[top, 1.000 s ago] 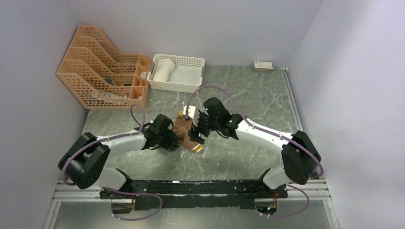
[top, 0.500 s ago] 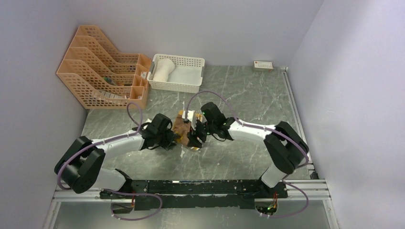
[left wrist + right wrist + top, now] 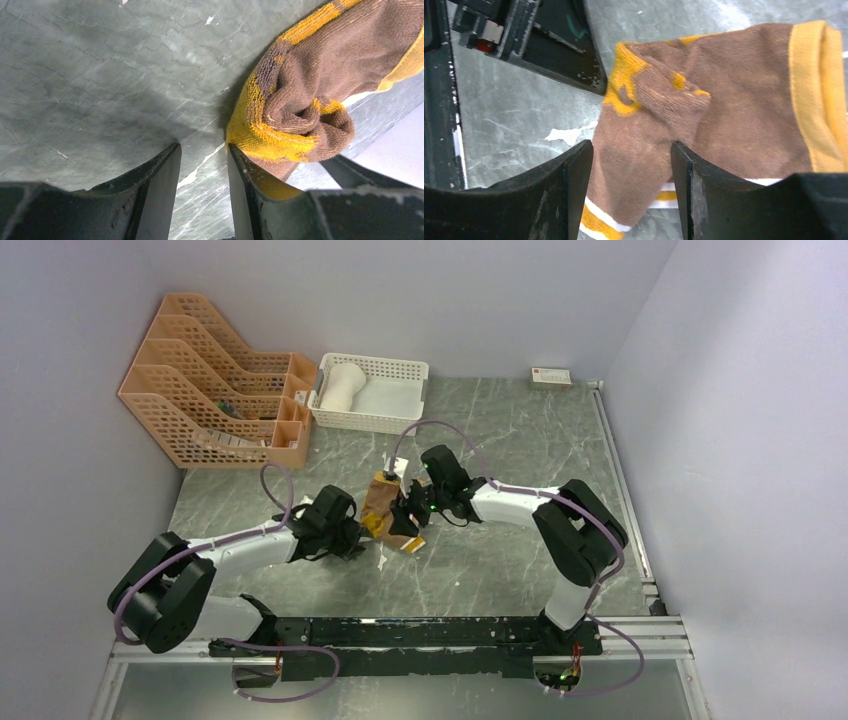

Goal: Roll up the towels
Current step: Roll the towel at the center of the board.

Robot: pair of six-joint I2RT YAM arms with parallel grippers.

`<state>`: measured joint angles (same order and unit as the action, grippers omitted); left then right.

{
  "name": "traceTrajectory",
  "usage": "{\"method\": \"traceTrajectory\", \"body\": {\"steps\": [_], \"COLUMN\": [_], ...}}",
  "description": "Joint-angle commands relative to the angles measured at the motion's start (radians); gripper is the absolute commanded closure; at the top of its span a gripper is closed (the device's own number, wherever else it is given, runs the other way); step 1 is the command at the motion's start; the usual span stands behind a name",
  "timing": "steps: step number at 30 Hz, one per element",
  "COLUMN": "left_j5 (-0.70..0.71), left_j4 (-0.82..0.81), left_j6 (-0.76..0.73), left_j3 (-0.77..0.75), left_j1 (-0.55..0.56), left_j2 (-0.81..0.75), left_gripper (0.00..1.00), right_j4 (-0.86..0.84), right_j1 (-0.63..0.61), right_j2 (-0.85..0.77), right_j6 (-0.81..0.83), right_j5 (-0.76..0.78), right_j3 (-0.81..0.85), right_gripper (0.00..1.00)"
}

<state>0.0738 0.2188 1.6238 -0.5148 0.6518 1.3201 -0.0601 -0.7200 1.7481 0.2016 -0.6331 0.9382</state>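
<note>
The left tool (image 3: 203, 150) is parted by a narrow gap with nothing in it. The right tool (image 3: 631, 150) gapes wider. At the far left of the marbled desk (image 3: 520, 440) stands an orange file rack (image 3: 200, 390). Beside the rack, a white lattice basket (image 3: 395, 412) holds the rolled cream towel (image 3: 340, 385). Mid-desk, the crumpled brown-and-yellow towel (image 3: 385, 512) lies under the right tool, just beside the left.

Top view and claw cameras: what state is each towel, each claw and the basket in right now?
Brown towel, loosely bunched on the table, not a tidy roll.
Cream towel, rolled, lying in the basket.
Basket, upright, holding the cream towel.
Left claw, open, empty, beside the brown towel.
Right claw, open, straddling the brown towel.
</note>
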Motion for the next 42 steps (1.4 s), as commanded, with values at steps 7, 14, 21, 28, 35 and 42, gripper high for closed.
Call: {"method": "traceTrajectory", "body": {"steps": [7,14,21,28,35,42], "left_j5": [-0.001,-0.01,-0.007,0.0,0.057,0.166], "left_j4": [-0.015,-0.024,-0.023,-0.008,0.048,0.221], "left_j6": [-0.004,-0.008,-0.002,0.0,-0.05,-0.353], "left_j3": [0.032,0.033,0.043,0.046,0.002,-0.254], "left_j1": [0.003,0.005,0.005,0.003,-0.008,-0.132], "left_j2": [-0.012,0.0,-0.013,-0.032,-0.075,-0.186], "left_gripper": [0.5,0.5,0.51,0.51,0.5,0.41], "right_j4": [-0.111,-0.116,-0.086,-0.102,0.041,0.261], "right_j1": [0.062,0.061,0.061,0.062,0.065,0.089], "right_j2": [-0.059,-0.021,0.03,0.093,0.119,0.039], "right_j6": [-0.045,-0.069,-0.057,-0.07,0.009,0.24], "right_j5": [0.037,-0.084,-0.149,-0.187,-0.214,0.064], "right_j3": [-0.061,-0.054,-0.043,-0.022,0.044,0.125], "right_gripper": [0.31,0.4,0.46,0.64,1.0,1.0]}}
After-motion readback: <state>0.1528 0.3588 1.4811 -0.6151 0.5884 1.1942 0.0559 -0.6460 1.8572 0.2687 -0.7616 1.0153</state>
